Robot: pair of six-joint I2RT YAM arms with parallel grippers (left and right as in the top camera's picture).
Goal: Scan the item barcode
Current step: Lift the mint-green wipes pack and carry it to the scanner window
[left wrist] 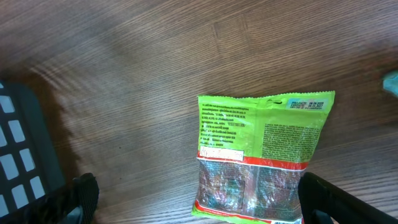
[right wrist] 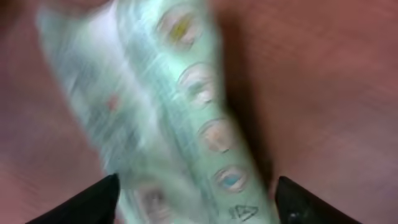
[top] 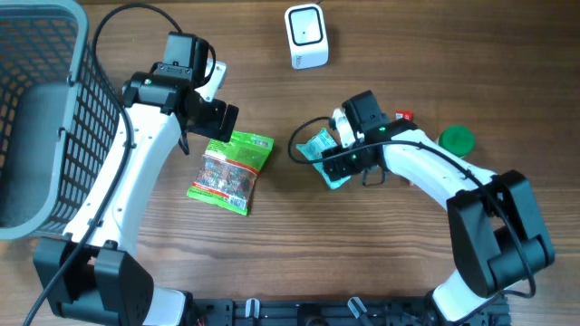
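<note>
1. Right gripper (top: pixel 337 147): in the right wrist view I see both dark fingers (right wrist: pixel 87 202) standing well apart, with the teal packet (right wrist: pixel 186 106) filling the gap between them. The view is blurred, so I cannot tell whether the fingers press on the packet or merely flank it.

2. Teal packet, location: overhead, it sits under the right gripper, near the middle of the wooden table (top: pixel 408 272), right of the green packet (top: pixel 231 169) and apart from it.

3. Left gripper (top: pixel 216 116): jaws spread wide and holding nothing. In the left wrist view the green packet lies flat on the table between the two fingertips, printed side up.

4. Barcode scanner (top: pixel 306 36): a white unit at the far edge of the table, well apart from both packets.

5. Surroundings: a grey mesh basket (top: pixel 100 118) stands at the left edge beside the left arm. A green round cap (top: pixel 457 139) and a small red object (top: pixel 405 116) lie to the right of the right gripper.
</note>
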